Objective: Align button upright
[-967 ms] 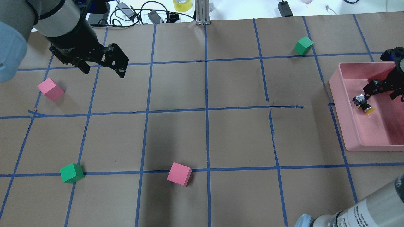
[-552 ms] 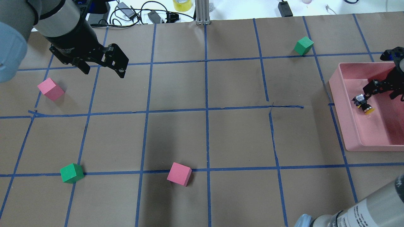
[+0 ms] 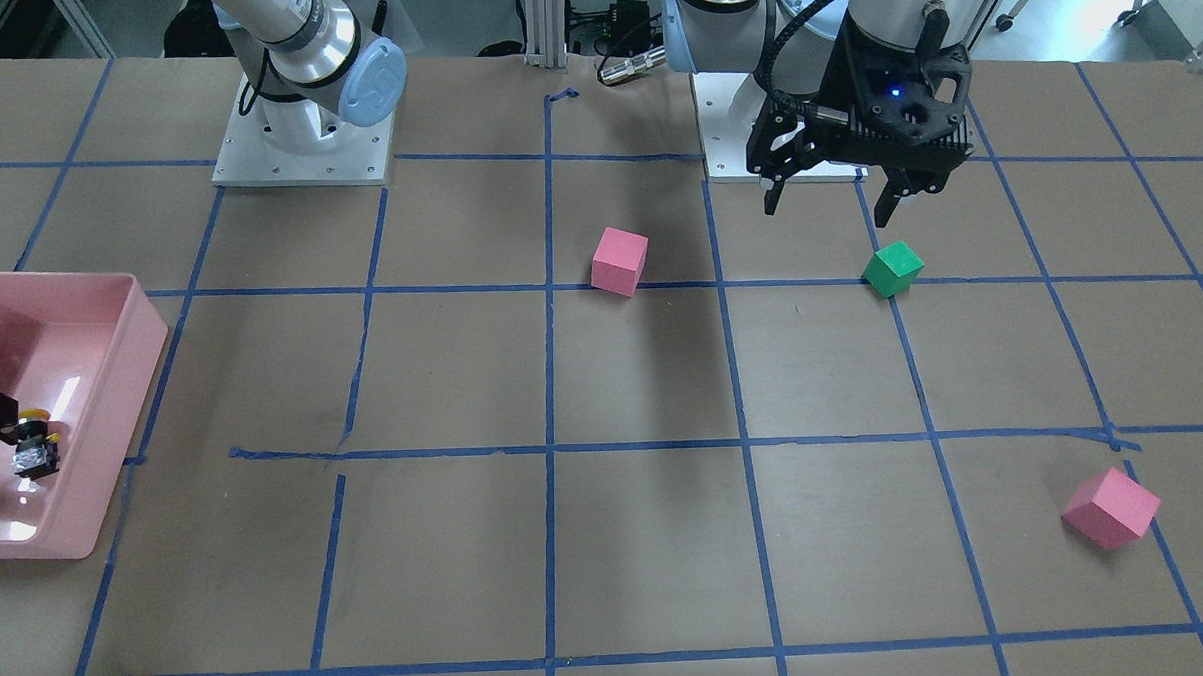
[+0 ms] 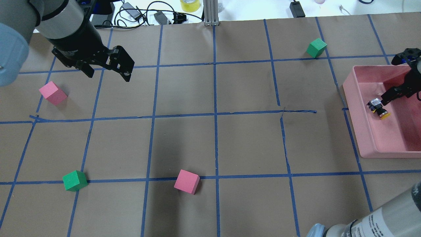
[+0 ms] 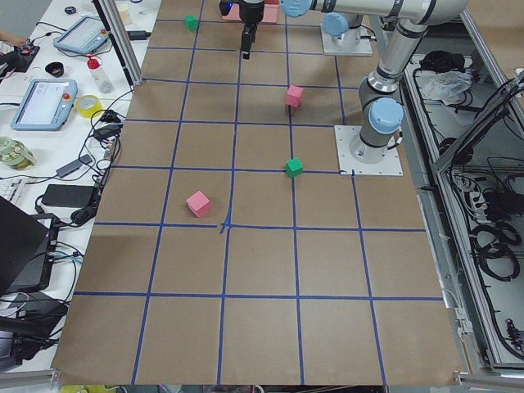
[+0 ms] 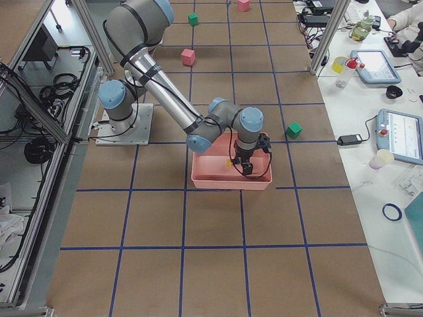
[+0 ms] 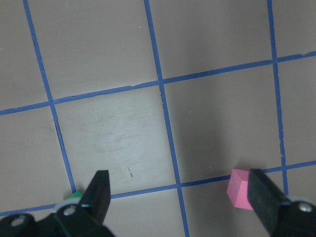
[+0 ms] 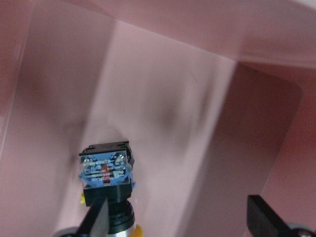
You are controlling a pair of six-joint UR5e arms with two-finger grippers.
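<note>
- The button [image 4: 378, 109] lies on its side inside the pink tray [image 4: 388, 154], close to the tray wall that faces the middle of the surface [image 4: 243, 144].
- We see the right claw [image 8: 177, 207] down inside the tray, spread wide and gripping nothing. One finger [image 8: 98, 219] sits just beside the button's black body, and we cannot tell whether it touches.
- The left claw [image 7: 178, 177] hovers well apart from the tray, wide open and empty.
- A green cube [image 4: 316, 47] sits outside the tray, near one corner.
</note>
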